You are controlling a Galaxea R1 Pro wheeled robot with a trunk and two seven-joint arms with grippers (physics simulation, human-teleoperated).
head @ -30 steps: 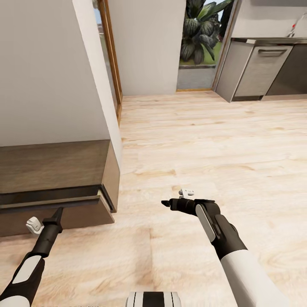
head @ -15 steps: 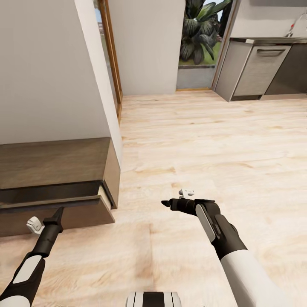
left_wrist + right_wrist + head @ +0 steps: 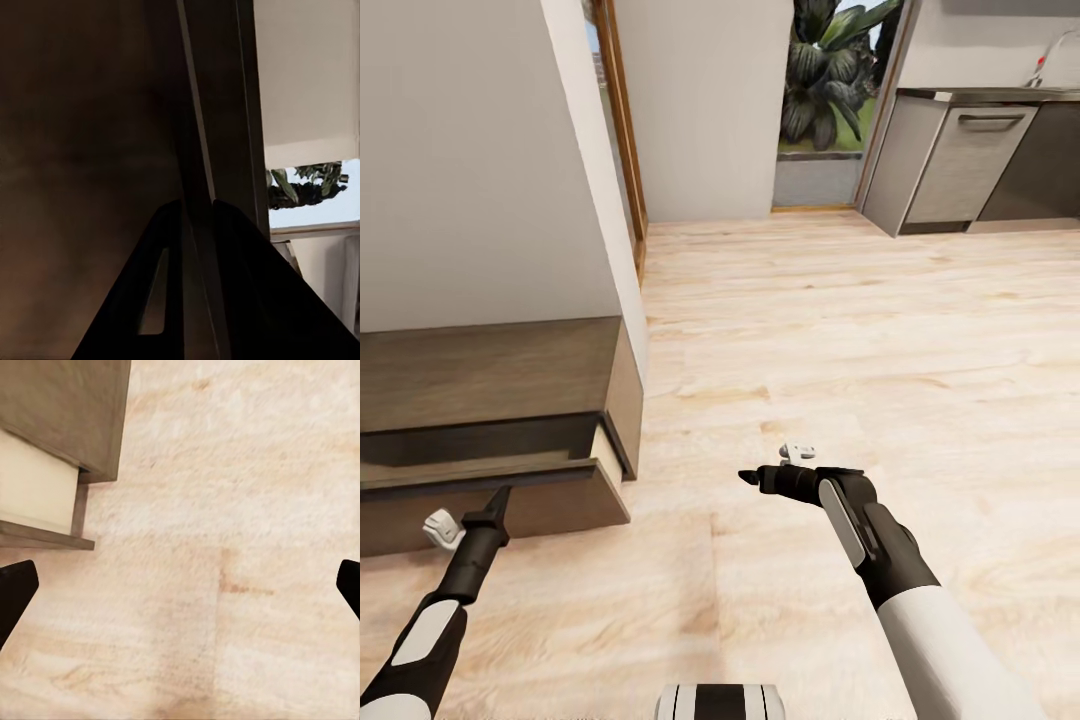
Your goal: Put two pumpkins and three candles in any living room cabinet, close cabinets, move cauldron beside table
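The cabinet point(image 3: 490, 375) is a low dark-brown unit against the white wall at the left. Its top drawer point(image 3: 550, 505) is pulled partly out, and the pale wood side point(image 3: 603, 450) shows. My left gripper point(image 3: 500, 492) is at the top edge of the drawer front. In the left wrist view its fingers point(image 3: 169, 247) are closed onto that edge. My right gripper point(image 3: 750, 478) hangs open over bare floor to the right of the cabinet and holds nothing. The right wrist view looks down on the cabinet corner point(image 3: 67, 412). The pumpkins, candles, cauldron and table are out of view.
Light wood floor point(image 3: 840, 330) stretches ahead and to the right. A wood-framed doorway point(image 3: 622, 130) stands behind the wall's corner. A glass door with plants behind it point(image 3: 825, 90) and grey kitchen units point(image 3: 970, 160) are at the far end.
The drawer has come further out of the cabinet, and more of its pale side shows. The view has drawn back slightly from the cabinet. The right arm holds its pose.
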